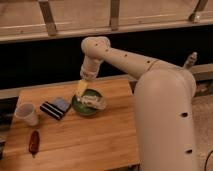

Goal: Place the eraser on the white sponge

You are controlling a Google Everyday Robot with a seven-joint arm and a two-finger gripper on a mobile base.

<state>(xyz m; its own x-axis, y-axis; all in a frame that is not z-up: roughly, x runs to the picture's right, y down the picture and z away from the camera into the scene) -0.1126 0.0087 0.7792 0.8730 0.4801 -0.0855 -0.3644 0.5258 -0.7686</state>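
The eraser point(56, 107), a flat black block with white stripes and a blue-grey face, lies on the wooden table point(95, 145) just left of a round green bowl point(80, 108). The white sponge point(95, 102), a pale elongated lump, lies in the bowl, leaning toward its right rim. My gripper point(82, 88) hangs from the white arm above the bowl's upper left rim, to the right of and above the eraser. It holds nothing that I can see.
A translucent white cup point(27, 114) stands at the table's left. A dark red elongated object point(34, 142) lies near the front left corner. A dark wall and a railing run behind the table. My large white arm covers the right side.
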